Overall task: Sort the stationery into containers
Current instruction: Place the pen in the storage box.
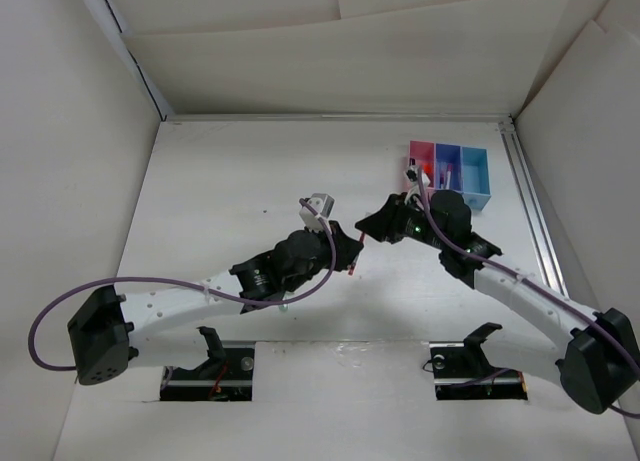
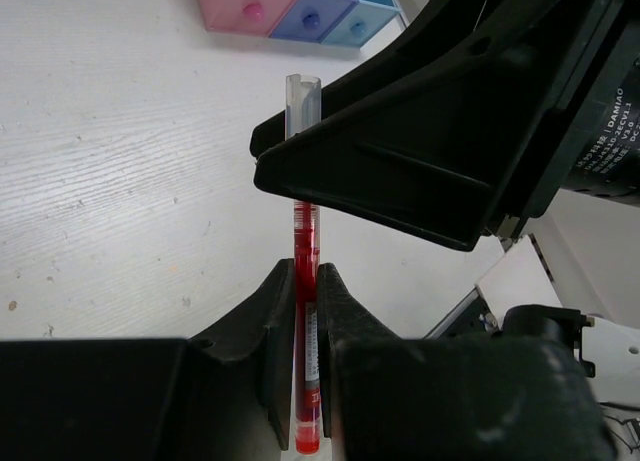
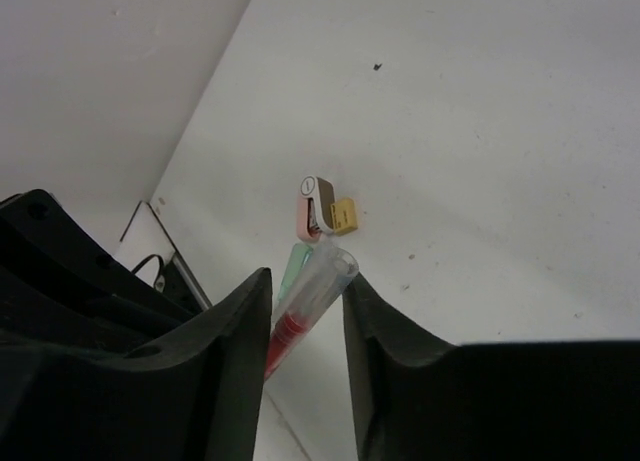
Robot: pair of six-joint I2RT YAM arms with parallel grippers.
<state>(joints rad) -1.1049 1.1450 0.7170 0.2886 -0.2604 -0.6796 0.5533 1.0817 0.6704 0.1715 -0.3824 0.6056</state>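
White arms (image 1: 170, 306), black joints (image 1: 285, 264), purple cables (image 1: 31, 333)

The white table (image 1: 230, 181) is walled in along its left and far edges. At its centre the left gripper (image 1: 347, 253) and right gripper (image 1: 372, 227) meet, blocking passage. Three joined pink, dark blue and light blue plastic bins (image 1: 461, 166) occupy the far right corner.

Sideways white print sits on the black motor housing (image 2: 610, 116), up and to the right of the left gripper (image 2: 305, 286) jaws, and one word comes through cleanly: "DAMIAO". The lines next to it are cut off and too blurred to make out. Down between the jaws, the red pen (image 2: 304, 231) carries a white label (image 2: 311, 346) with tiny, unreadable print. Nothing legible shows in the other two views.
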